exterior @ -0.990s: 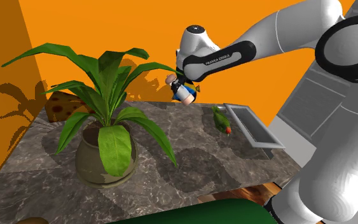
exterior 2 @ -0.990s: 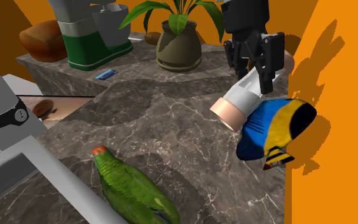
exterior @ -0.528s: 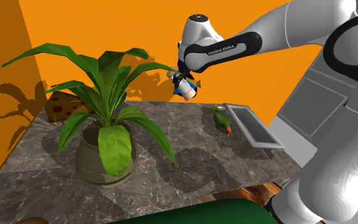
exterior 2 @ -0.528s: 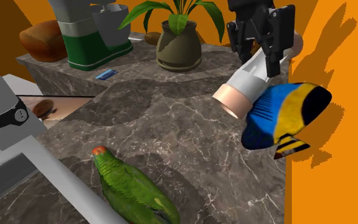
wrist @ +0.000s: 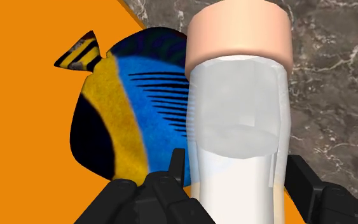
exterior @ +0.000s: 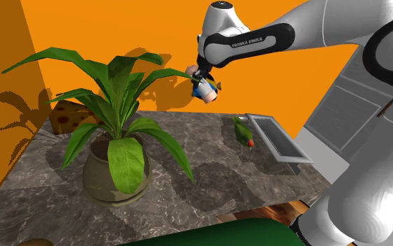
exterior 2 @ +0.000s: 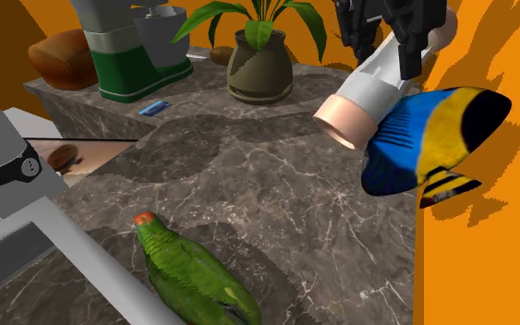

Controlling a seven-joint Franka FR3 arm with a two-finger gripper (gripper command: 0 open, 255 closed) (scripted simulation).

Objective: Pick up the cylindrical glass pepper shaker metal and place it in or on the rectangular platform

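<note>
the hand [wrist: 238,170] is clamped on the pepper shaker [wrist: 238,114], its two black fingers pressed to the clear body on either side and the peach cap pointing away from the wrist. over the last second it has risen. in the shoulder view the hand and shaker [exterior: 204,91] now hang well above the bench [exterior: 209,175], higher against the orange wall than before. the blue-and-yellow fish [wrist: 126,108] has come up with them, hard against the shaker's side; whether a finger has caught it i cannot tell. in the second exterior view the shaker hangs tilted, cap downward, with the fish just beside it, both off the bench. so the lift looks done and the carry comes next, with the fish a likely nuisance at release. farther off, the green parrot [exterior: 241,133] lies just beside the grey rectangular platform [exterior: 275,136], well apart from the hand.
</note>
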